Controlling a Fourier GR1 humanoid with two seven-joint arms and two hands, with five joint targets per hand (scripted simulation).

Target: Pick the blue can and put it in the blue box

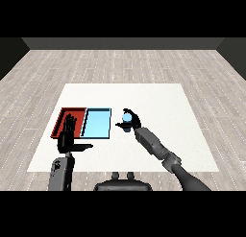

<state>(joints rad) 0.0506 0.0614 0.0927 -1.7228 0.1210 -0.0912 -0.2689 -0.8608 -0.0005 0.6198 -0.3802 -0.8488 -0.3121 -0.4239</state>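
The blue can [127, 118] is a small light blue cylinder held just right of the blue tray [96, 123]. My right hand [131, 121] is curled round the can, its forearm reaching in from the lower right. The blue tray lies left of the can, with nothing inside it. Whether the can rests on the table or hangs just above it I cannot tell. My left hand [67, 133] stands upright over the red tray's near edge, fingers straight and thumb pointing right, holding nothing.
The red tray [68, 115] lies against the blue tray's left side, partly hidden by my left hand. The white table [158, 101] stretches wide to the right and back, ending at a wooden floor all round.
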